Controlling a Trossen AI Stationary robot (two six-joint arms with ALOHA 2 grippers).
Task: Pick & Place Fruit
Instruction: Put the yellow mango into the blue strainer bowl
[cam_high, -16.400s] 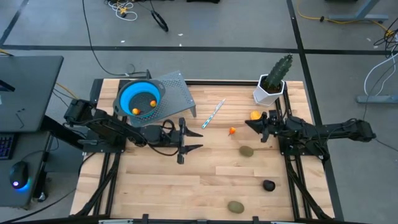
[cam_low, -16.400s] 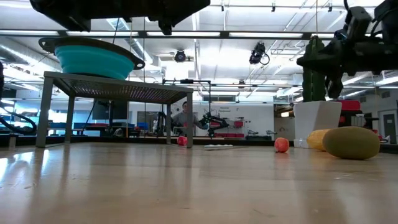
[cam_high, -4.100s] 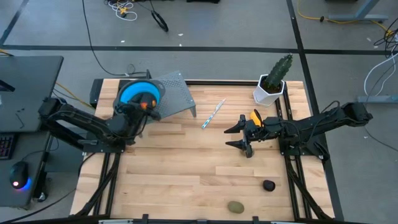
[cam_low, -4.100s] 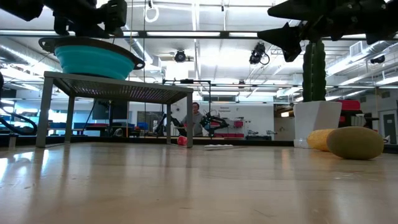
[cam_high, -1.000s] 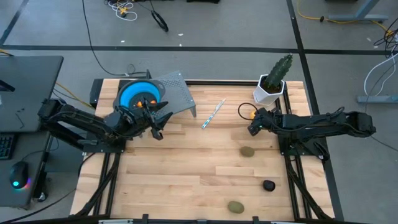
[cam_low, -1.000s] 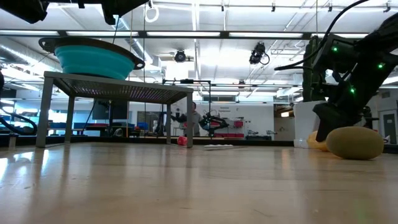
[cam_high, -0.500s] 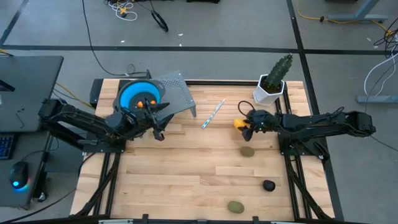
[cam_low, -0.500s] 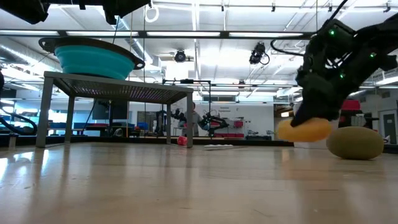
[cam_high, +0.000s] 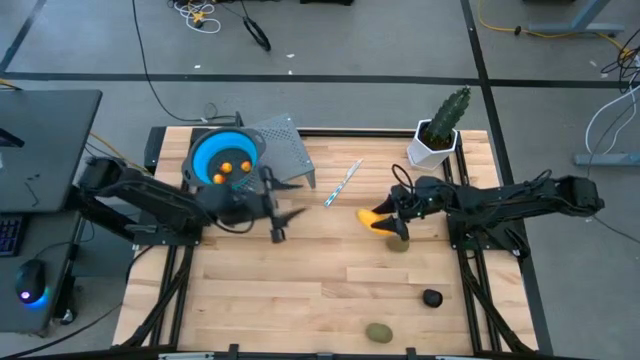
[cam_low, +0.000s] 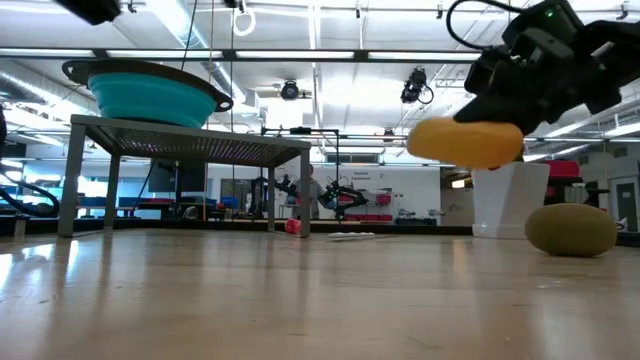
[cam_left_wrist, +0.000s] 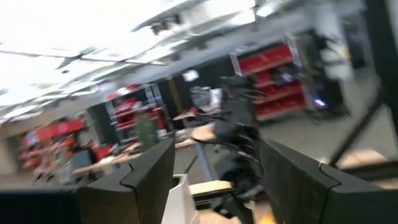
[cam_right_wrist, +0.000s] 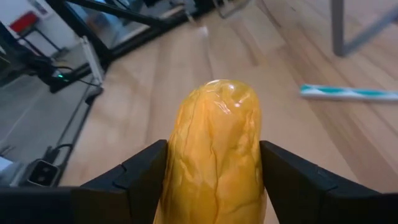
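We see the right hand (cam_high: 385, 220) clenched on the yellow-orange fruit (cam_high: 374, 218), lifted above the counter (cam_high: 330, 280) (left hand (cam_high: 285, 208) spread open, near the bowl (cam_high: 222, 160)).

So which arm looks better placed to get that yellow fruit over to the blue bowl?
The right arm, probably: its fingers are shut on the yellow-orange fruit, lifted off the table. The left gripper is open and empty, though nearer the blue bowl.

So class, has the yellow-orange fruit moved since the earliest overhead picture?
Yes. The yellow-orange fruit, held in the right hand, now sits farther from the white pot, toward the table's middle.
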